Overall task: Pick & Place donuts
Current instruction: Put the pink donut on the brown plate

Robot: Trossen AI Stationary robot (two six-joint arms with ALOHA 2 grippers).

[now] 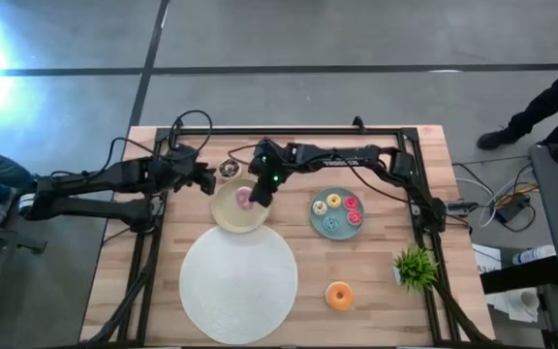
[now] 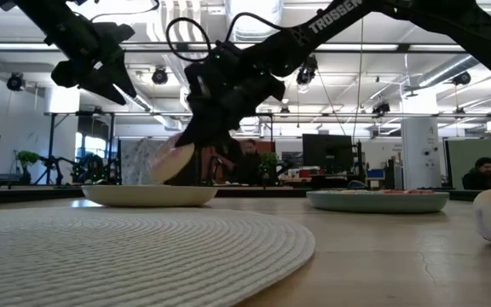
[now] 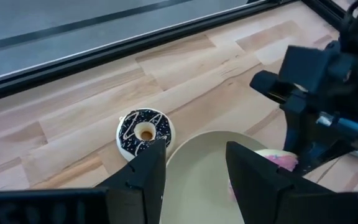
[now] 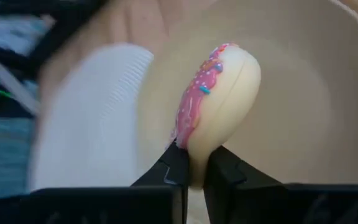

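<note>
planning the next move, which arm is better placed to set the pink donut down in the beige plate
Right. The right gripper is shut on the pink donut, held on edge over the beige plate. The left gripper is open, empty, beside the dark brown donut.

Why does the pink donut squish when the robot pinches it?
The pink donut probably is fairly soft: the right gripper pinches its edge and squeezes it thin. It seems light, since that small pinch holds it up on edge. Dropped that way over the beige plate, it might roll or flop flat.
</note>
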